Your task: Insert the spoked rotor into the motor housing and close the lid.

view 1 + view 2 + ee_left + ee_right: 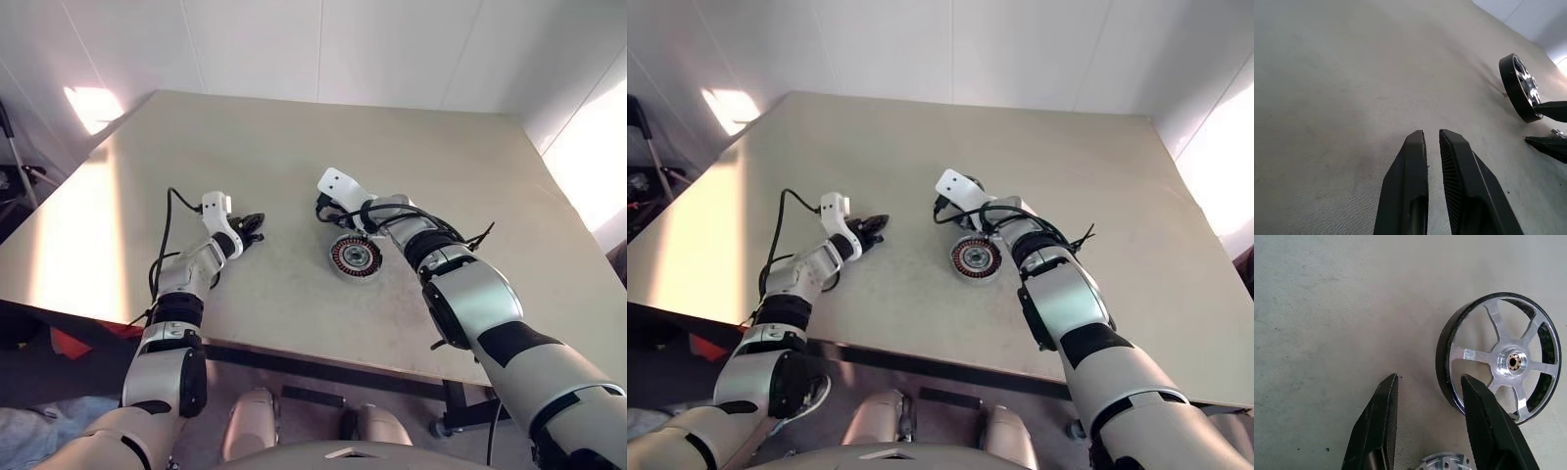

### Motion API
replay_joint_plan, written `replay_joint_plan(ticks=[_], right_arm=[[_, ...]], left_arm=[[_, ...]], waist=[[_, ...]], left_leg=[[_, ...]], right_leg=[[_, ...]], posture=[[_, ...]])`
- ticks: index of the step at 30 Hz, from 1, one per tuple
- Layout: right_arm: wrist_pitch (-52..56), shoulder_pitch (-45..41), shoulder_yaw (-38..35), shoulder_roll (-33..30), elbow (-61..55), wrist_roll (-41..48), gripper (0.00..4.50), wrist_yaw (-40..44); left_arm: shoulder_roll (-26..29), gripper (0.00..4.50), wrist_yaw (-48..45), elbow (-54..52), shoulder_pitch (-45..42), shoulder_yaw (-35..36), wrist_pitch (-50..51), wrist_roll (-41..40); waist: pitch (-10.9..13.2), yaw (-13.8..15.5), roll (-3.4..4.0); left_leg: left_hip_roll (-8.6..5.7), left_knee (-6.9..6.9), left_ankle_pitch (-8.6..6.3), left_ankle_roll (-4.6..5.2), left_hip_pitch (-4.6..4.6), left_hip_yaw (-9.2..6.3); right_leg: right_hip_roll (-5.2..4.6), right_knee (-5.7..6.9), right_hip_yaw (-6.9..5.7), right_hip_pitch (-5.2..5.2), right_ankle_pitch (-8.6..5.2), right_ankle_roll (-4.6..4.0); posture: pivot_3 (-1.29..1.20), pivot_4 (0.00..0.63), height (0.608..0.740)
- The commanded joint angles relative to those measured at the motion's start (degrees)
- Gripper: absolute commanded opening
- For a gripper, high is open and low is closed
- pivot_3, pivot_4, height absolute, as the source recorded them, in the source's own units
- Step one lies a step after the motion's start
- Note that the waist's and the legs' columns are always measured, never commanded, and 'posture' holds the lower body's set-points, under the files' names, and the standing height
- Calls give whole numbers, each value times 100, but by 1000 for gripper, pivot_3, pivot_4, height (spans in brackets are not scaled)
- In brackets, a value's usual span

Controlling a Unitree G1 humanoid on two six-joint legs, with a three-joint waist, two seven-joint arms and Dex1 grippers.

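Observation:
The spoked rotor point(1498, 357), a black rim with silvery spokes and a brass-coloured hub, stands on its edge on the table. My right gripper point(1430, 391) is open just beside it, and one of its fingers point(1476, 411) overlaps the rotor's near rim without gripping. The motor housing point(355, 258), a dark puck with copper-red windings around a silvery centre, sits on the table right under my right wrist. To the left of it, my left gripper point(253, 227) hovers low over bare table, shut with only a thin gap and nothing held. The lid is only partly in view.
The beige table point(294, 147) stretches far ahead and to both sides. Its front edge point(323, 352) runs close below the housing. Dark equipment point(15, 186) stands past the table's left edge.

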Motion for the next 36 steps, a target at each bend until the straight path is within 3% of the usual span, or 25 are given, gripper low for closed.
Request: replay_joint_plan(ticks=[1,5,12,19,24,27,32,36], right_arm=[[135,-131,-1,-24,41,-115,1409,-199],[139,-161,-54,-40,29,-80,56,-212],[101,-275,-269,-110,-9,52,18,-295],[-135,-572,-707,-228,-228,424,18,134],[-193,-581,-1019,-674,-924,921,18,1317],[147,-52,-1008,-1056,-2195,1183,18,2107],[1879,1727,-894,-1860,-5954,1762,18,3110],[3004,3107,-881,-2708,-8328,2074,18,3526]], left_arm=[[-24,513,33,-316,31,-62,41,-84],[-16,513,58,-369,52,-72,79,-97],[-12,513,72,-372,55,-89,81,-80],[-44,513,81,-317,76,-119,39,-68],[-113,513,75,-254,87,-146,-15,-65],[-160,513,58,-182,111,-172,-55,-64],[-260,513,42,-151,109,-235,-66,-70],[-330,513,6,-78,124,-286,-114,-56]], waist=[[0,2,0],[0,-9,0],[2,-6,3],[4,-11,7],[7,15,11],[6,35,9],[3,104,3],[2,184,8]], left_leg=[[0,0,1,-1,1,0],[0,-4,2,-3,2,1],[0,-9,2,-1,-4,2],[1,-9,2,-1,-8,3],[2,-9,-2,6,-14,4],[0,-6,-5,20,-19,5],[0,-5,0,51,-10,2],[-1,-5,-2,55,-11,2]], right_leg=[[0,0,0,1,0,0],[0,-1,0,1,0,0],[1,-6,-1,-4,0,0],[1,-6,-1,-9,0,0],[1,-10,-1,-11,0,0],[0,-19,-2,-8,0,0],[-1,-29,-9,12,1,3],[-3,-32,-10,11,1,8]], posture=[[0,0,740],[0,0,740],[0,0,740],[0,0,740],[0,0,740],[0,0,740],[0,0,740],[0,0,740]])
